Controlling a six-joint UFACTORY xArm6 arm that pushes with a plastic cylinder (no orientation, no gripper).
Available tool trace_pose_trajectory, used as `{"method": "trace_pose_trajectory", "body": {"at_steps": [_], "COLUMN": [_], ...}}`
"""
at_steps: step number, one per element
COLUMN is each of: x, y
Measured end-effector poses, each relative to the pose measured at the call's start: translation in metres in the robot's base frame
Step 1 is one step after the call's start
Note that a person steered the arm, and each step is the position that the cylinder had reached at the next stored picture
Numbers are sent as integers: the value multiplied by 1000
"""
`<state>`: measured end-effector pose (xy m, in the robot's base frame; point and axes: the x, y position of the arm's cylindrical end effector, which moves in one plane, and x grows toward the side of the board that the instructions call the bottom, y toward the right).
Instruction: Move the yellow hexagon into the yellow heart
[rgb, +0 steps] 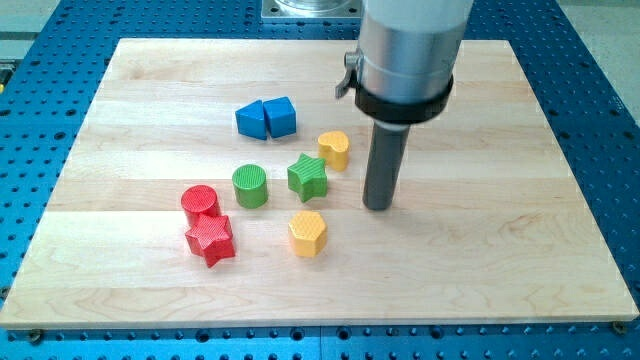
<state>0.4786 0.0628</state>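
The yellow hexagon (308, 233) lies on the wooden board, a little below the board's middle. The yellow heart (334, 149) lies above it and slightly to the view's right. A green star (308, 176) sits between the two, touching or nearly touching the heart. My tip (378, 206) rests on the board to the view's right of the green star, up and right of the hexagon and below-right of the heart. It touches no block.
A green cylinder (250, 185) lies left of the star. A red cylinder (199, 202) and a red star (210, 238) sit together at lower left. Two blue blocks (266, 118) touch each other near the top. The board (500, 250) lies on a blue perforated table.
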Motion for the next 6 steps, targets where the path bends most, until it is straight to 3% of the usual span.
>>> {"method": "trace_pose_trajectory", "body": {"at_steps": [1, 2, 4, 5, 6], "x": [-8, 12, 136, 139, 133], "y": [-55, -95, 28, -62, -108]}}
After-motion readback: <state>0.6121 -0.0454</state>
